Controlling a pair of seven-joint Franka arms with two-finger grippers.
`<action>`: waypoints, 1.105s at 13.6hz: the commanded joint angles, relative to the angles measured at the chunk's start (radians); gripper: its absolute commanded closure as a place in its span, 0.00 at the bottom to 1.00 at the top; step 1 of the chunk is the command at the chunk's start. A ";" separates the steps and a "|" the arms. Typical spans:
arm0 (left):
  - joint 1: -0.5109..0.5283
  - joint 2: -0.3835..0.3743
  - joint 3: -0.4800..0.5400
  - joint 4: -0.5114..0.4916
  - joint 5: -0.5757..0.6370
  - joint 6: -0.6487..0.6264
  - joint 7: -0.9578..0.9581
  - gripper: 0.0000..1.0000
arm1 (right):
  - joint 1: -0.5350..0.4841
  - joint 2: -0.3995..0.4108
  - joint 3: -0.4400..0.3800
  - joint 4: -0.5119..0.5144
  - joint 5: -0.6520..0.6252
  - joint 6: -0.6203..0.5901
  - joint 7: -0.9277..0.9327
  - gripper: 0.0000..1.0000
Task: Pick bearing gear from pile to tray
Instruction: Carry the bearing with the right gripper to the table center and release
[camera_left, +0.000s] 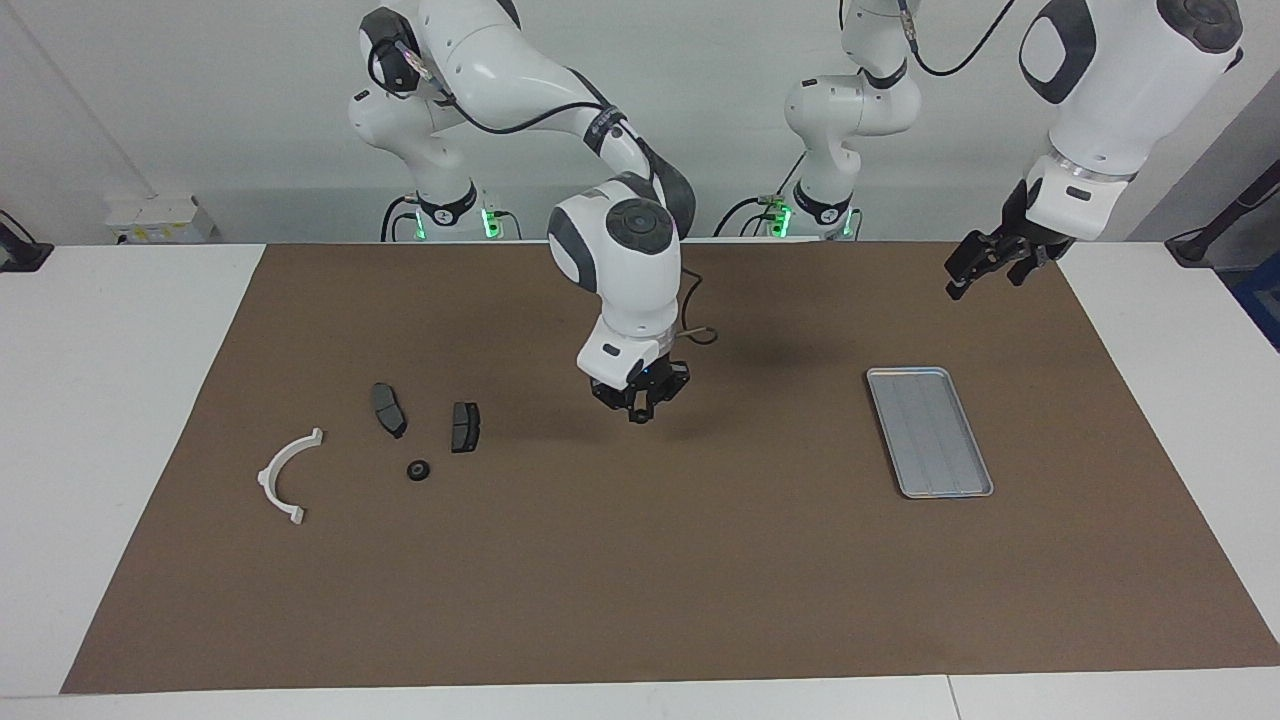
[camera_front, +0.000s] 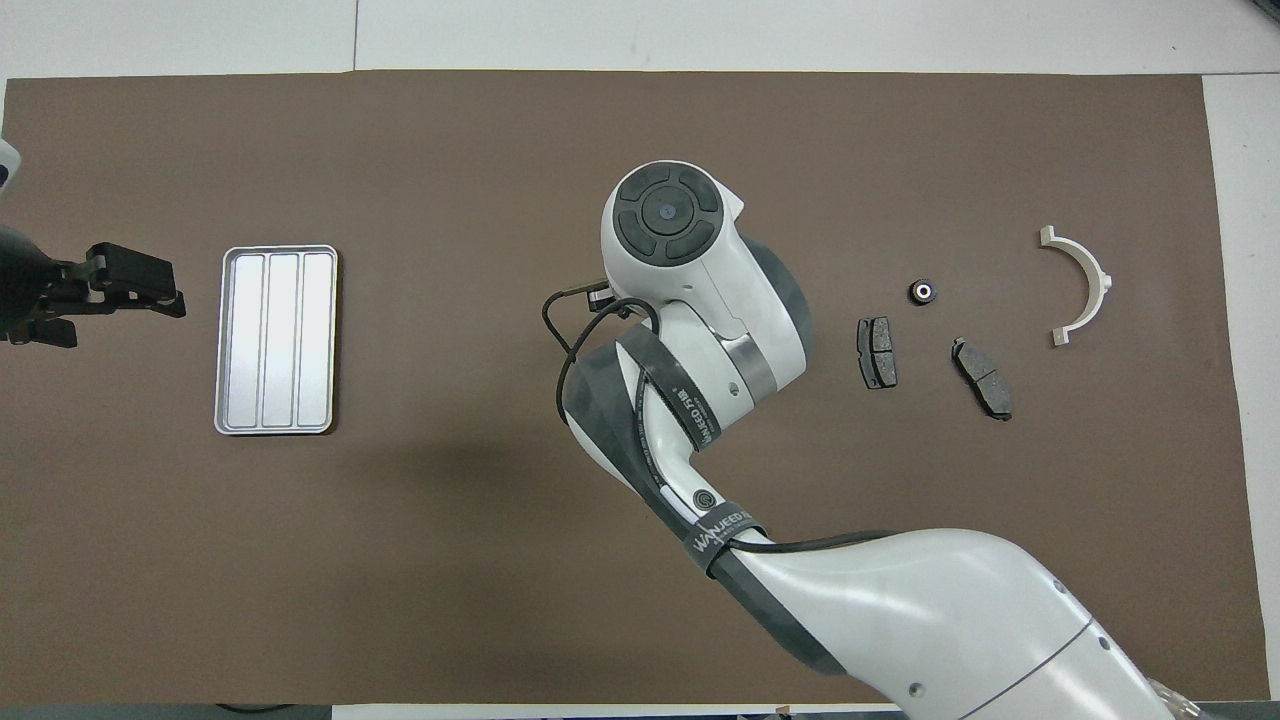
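The pile lies toward the right arm's end: a white semicircular bracket (camera_left: 285, 472) (camera_front: 1085, 285), two dark brake-pad plates (camera_left: 388, 408) (camera_left: 465, 426) (camera_front: 876, 352) (camera_front: 982, 377) and one small black round bearing gear (camera_left: 418, 470) (camera_front: 921, 291). My right gripper (camera_left: 640, 408) hangs above the mat's middle, between pile and tray, and looks shut on another small black round piece at its tips. In the overhead view its own wrist hides it. The silver tray (camera_left: 930, 432) (camera_front: 277, 340) is empty. My left gripper (camera_left: 985, 268) (camera_front: 110, 295) waits open, raised beside the tray.
A brown mat (camera_left: 640, 580) covers most of the white table. The right arm's forearm (camera_front: 900, 600) reaches over the part of the mat nearest the robots.
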 joint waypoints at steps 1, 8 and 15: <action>-0.002 -0.029 0.002 -0.033 -0.011 0.010 0.009 0.00 | 0.016 0.041 -0.001 0.020 0.023 0.034 0.038 0.96; -0.002 -0.029 0.002 -0.033 -0.011 0.010 0.007 0.00 | 0.086 0.081 0.000 -0.027 0.040 0.139 0.108 0.97; -0.003 -0.029 -0.002 -0.031 -0.011 0.007 0.009 0.00 | 0.091 0.095 0.000 -0.101 0.040 0.235 0.110 0.89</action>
